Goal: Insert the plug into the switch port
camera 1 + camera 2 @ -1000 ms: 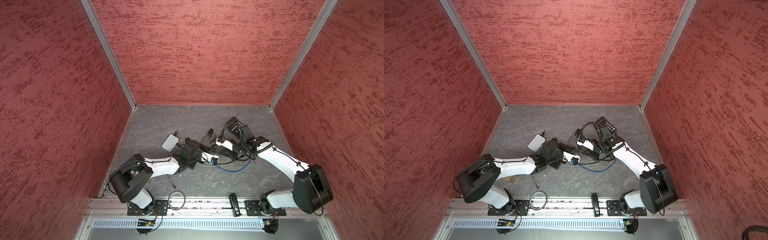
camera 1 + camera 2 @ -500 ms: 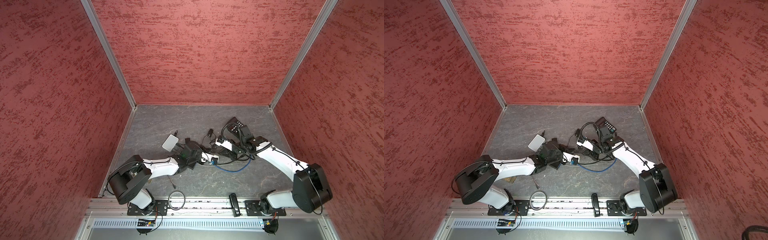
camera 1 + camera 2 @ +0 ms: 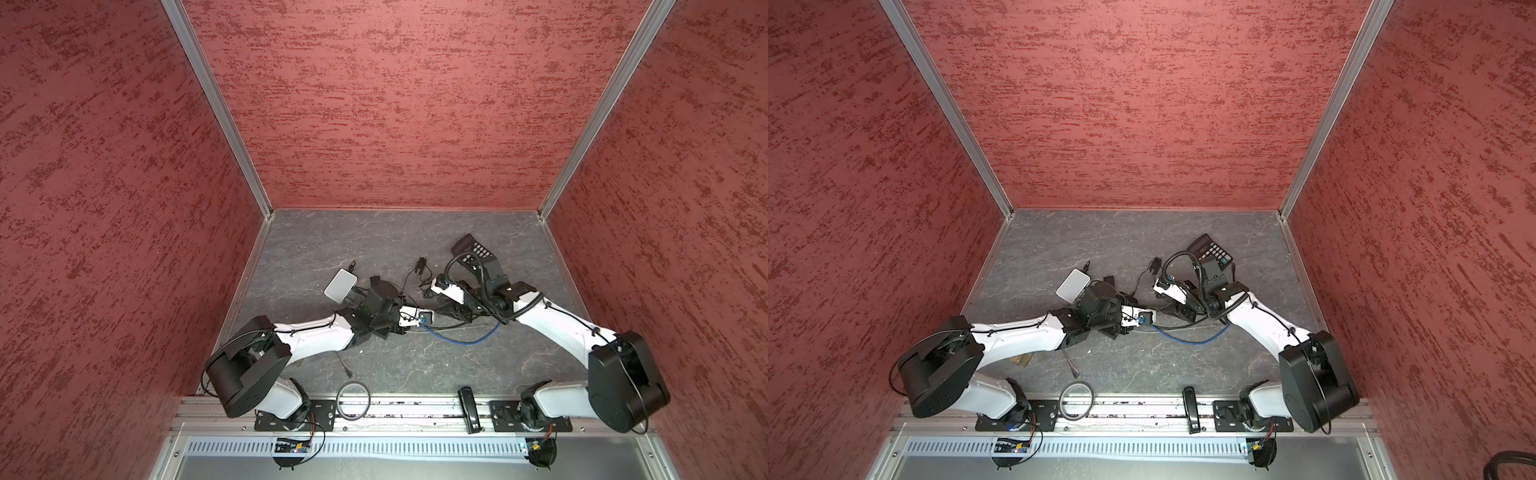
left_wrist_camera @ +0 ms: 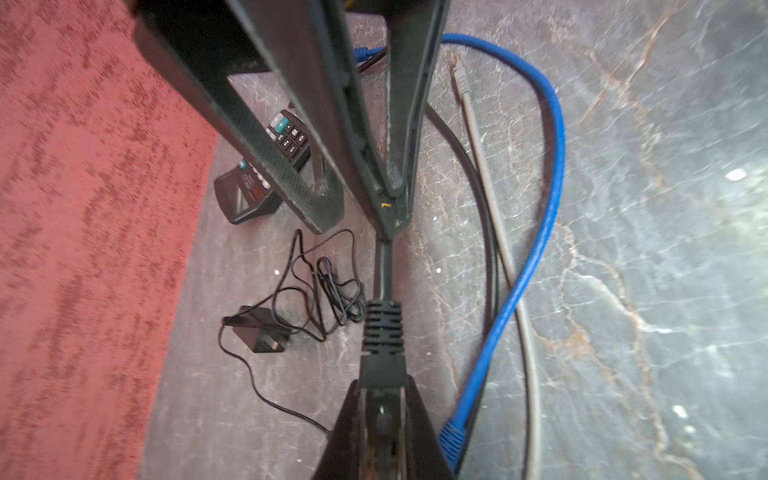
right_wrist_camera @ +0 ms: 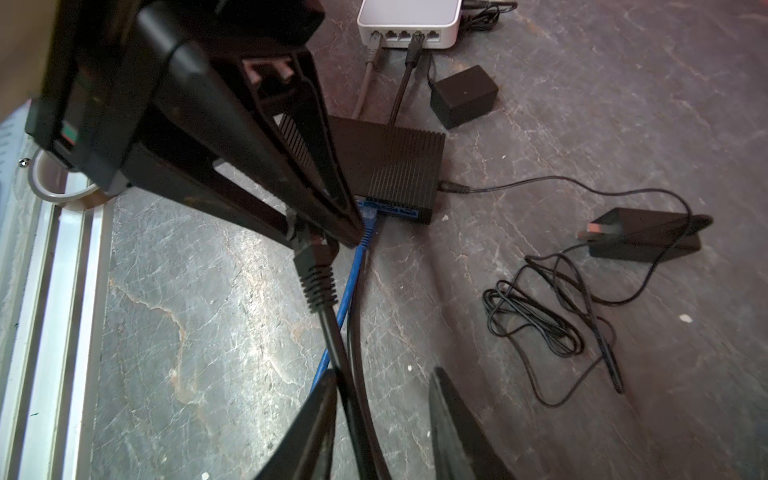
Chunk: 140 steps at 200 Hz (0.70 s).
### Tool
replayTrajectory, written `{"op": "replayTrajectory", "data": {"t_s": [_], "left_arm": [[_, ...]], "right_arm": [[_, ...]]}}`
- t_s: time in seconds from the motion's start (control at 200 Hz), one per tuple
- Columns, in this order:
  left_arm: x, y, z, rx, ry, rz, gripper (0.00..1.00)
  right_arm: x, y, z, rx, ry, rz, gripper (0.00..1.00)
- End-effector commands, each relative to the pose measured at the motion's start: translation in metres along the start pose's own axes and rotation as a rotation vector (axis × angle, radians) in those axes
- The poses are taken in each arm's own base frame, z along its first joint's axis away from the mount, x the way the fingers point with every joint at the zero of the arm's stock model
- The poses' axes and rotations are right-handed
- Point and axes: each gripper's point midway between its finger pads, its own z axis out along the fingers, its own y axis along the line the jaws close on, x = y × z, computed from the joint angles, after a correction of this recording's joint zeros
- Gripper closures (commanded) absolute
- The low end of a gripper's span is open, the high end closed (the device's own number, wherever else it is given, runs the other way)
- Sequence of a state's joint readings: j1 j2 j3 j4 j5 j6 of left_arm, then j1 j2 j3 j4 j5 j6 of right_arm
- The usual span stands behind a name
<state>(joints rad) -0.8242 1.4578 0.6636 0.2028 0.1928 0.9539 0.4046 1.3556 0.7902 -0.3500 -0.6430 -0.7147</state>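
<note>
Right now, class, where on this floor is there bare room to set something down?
Bare: the strip between back wall and calculator; the patch between blue cable and front rail. Crowded: the middle, around the black switch.

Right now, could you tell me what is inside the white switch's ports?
White switch: grey plug in an end port, black plug in another, three look empty; the plugs cover those ports' insides.

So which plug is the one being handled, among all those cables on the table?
Find the middle of the grey table, beside the black switch. There the left gripper is shut on a black plug. Unlike the blue cable and the grey cable lying alongside, it has a ribbed black boot and is the only one gripped.
</note>
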Motion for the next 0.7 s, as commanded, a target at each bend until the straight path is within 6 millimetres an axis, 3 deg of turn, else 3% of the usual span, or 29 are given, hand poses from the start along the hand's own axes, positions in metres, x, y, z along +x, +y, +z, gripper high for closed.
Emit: {"op": "replayTrajectory", "data": {"t_s": [0.0,0.215,0.491,0.696], "left_arm": [[-0.007,-0.008,-0.010,0.064,-0.036,-0.117,0.96],[-0.008,-0.013,-0.025,0.142,-0.074,-0.285,0.96],[-0.007,-0.010,-0.031,0.211,-0.077,-0.395,0.95],[-0.006,-0.010,-0.027,0.244,-0.072,-0.433,0.95]], "right_arm": [[-0.021,-0.013,-0.008,0.107,-0.100,-0.109,0.58],[-0.029,-0.010,-0.019,0.214,-0.237,-0.231,0.48],[-0.035,0.009,-0.025,0.243,-0.332,-0.337,0.47],[-0.037,0.026,-0.015,0.199,-0.327,-0.381,0.47]]}}
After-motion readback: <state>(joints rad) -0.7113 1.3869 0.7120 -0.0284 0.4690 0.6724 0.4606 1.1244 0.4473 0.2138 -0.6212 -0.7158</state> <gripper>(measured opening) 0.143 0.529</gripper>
